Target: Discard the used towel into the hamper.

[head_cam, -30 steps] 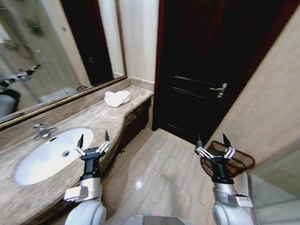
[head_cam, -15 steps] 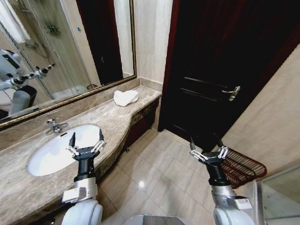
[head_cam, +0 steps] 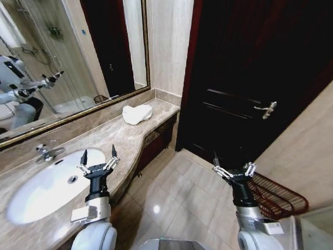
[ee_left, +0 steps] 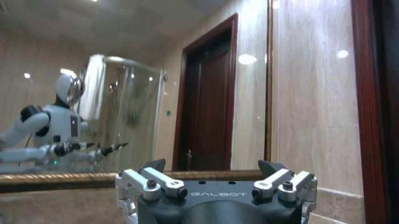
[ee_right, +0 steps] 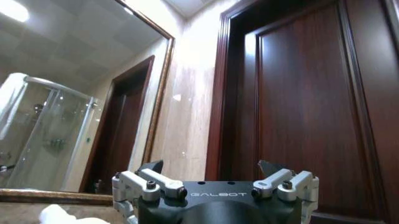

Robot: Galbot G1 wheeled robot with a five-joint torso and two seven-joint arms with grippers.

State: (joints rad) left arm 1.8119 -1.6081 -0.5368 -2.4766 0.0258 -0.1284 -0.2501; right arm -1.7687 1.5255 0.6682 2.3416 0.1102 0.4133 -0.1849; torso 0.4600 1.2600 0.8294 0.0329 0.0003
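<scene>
Approaching is the word for it right now: nothing is in hand, and the towel (head_cam: 137, 113) sits crumpled and white at the far end of the marble desk (head_cam: 125, 140), well ahead of the left claw (head_cam: 98, 159) and a little off to its right, close under the mirror (head_cam: 62, 67). That left claw hangs over the desk's front edge just beside the sink (head_cam: 49, 182), its prongs spread wide and pointing up, gripping nothing. The right claw (head_cam: 234, 169) floats over the tiled floor (head_cam: 177, 203), prongs likewise apart and empty, with the hamper (head_cam: 276, 197) just beyond it on its right side, low against the wall near the dark door (head_cam: 244, 94). The hamper reads as dark reddish-brown lattice, and seems to be tipped with its open ribbing facing us, though I can't tell for sure. My read: the pick-up has not begun. The next move calls for closing the gap to the towel, since it looks beyond the left claw's reach from here, then coming down on that soft heap from above.
</scene>
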